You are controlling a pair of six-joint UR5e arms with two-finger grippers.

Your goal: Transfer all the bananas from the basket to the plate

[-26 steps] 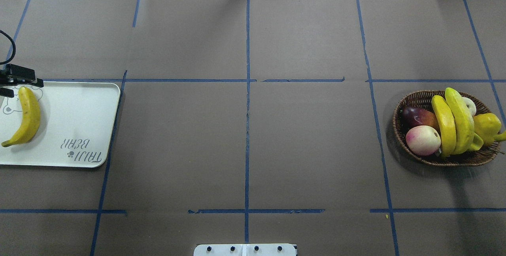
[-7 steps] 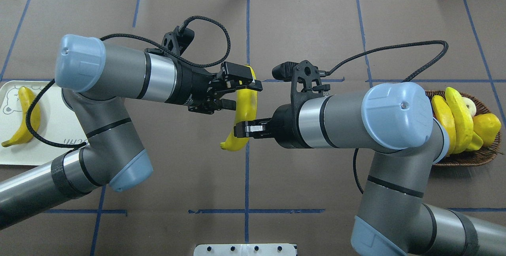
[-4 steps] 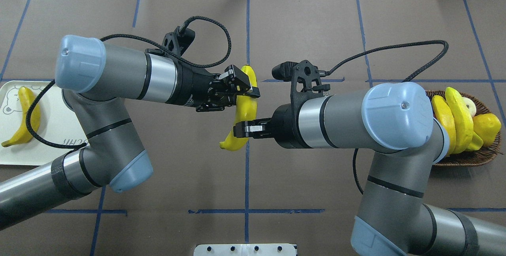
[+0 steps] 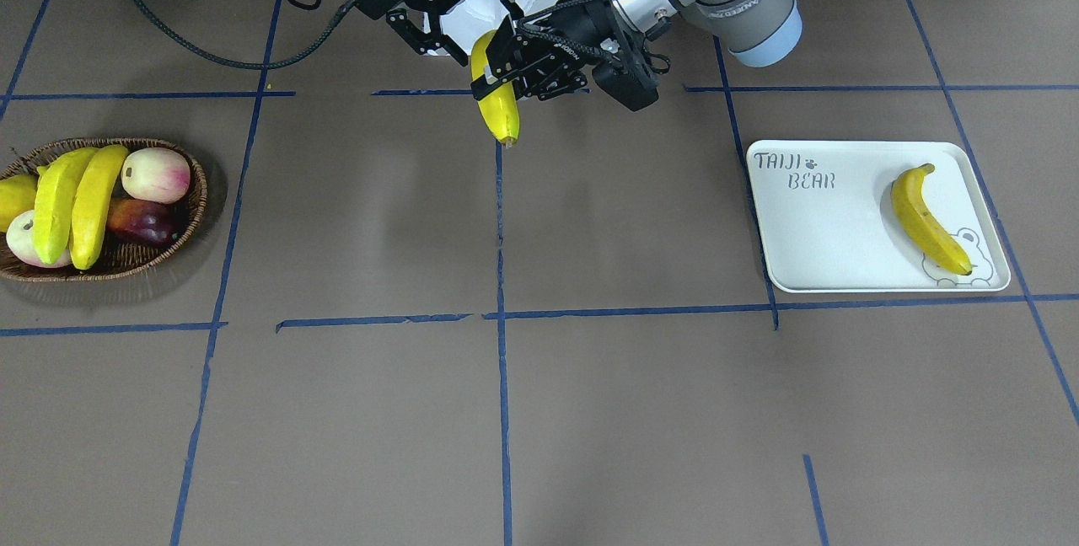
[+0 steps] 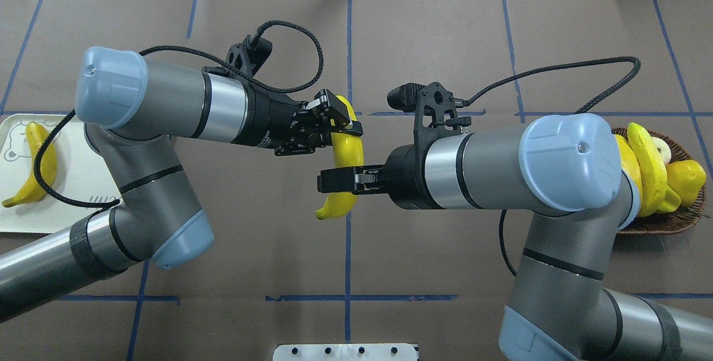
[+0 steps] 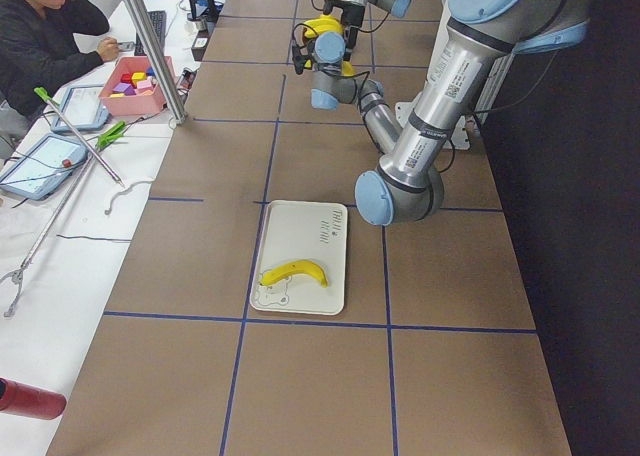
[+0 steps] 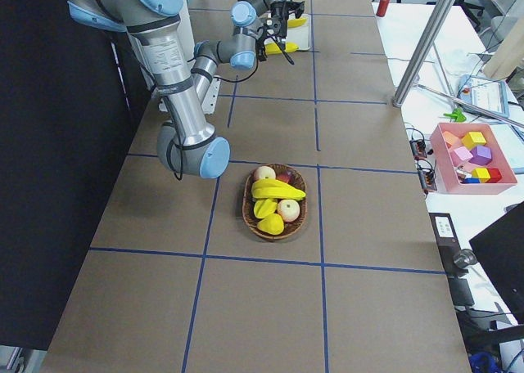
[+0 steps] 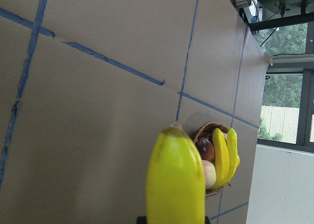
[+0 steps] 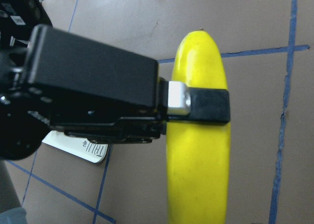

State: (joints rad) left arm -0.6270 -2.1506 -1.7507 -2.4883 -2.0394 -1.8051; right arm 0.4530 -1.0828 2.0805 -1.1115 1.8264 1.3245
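Note:
A yellow banana (image 5: 346, 152) hangs in the air over the table's middle, also in the front view (image 4: 497, 104). My left gripper (image 5: 344, 127) is shut on its upper part; its finger (image 9: 208, 106) crosses the banana in the right wrist view. My right gripper (image 5: 330, 180) is by the banana's lower part, and in the front view (image 4: 465, 11) its fingers stand spread open. Two bananas (image 4: 55, 200) (image 4: 93, 205) lie in the wicker basket (image 4: 110, 264) at the right end. One banana (image 4: 927, 222) lies on the white plate (image 4: 826, 234) at the left end.
The basket also holds a peach (image 4: 156, 175), a dark red fruit (image 4: 139, 222), a yellow fruit (image 4: 13, 196) and a white fruit (image 4: 21, 247). My right arm's elbow (image 5: 568, 160) overhangs the basket's near-left side. A person sits by the table's far side (image 6: 50, 36).
Both arms came to the middle with the banana. My left gripper shut on its upper part, then my right gripper's fingers spread and the banana shifted slightly towards the robot.

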